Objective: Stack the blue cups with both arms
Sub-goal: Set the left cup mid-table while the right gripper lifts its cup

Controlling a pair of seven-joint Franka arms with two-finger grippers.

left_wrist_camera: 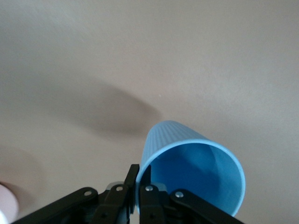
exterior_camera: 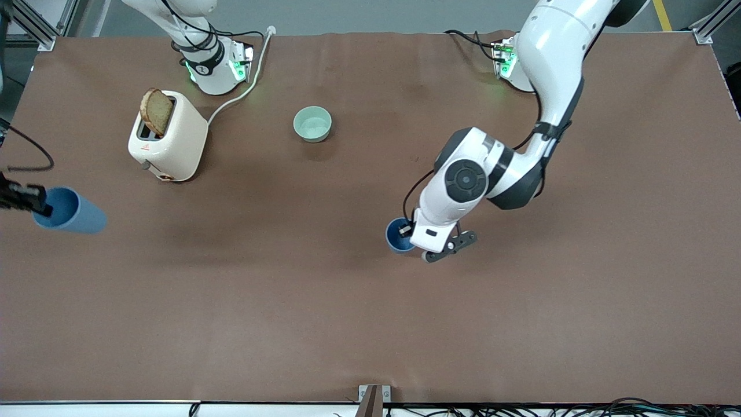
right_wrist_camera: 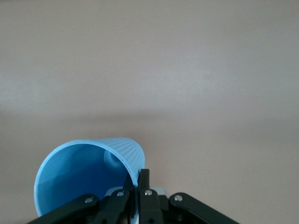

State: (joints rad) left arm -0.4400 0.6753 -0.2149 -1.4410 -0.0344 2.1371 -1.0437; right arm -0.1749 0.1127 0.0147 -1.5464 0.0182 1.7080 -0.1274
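Note:
My left gripper [exterior_camera: 407, 230] is shut on the rim of one blue cup [exterior_camera: 398, 237], one finger inside and one outside, and holds it mouth up over the middle of the table. In the left wrist view this cup [left_wrist_camera: 196, 170] hangs from the left gripper [left_wrist_camera: 140, 179] above its shadow. My right gripper [exterior_camera: 36, 202] is shut on the rim of the other blue cup [exterior_camera: 72, 212] and holds it mouth up over the right arm's end of the table. The right wrist view shows this cup [right_wrist_camera: 84, 179] pinched by the right gripper [right_wrist_camera: 138, 184].
A cream toaster [exterior_camera: 169, 136] with a slice of bread [exterior_camera: 156, 111] stands near the right arm's base, its white cable [exterior_camera: 243, 92] running to the table's edge. A mint-green bowl [exterior_camera: 312, 124] sits farther from the front camera than the left gripper's cup.

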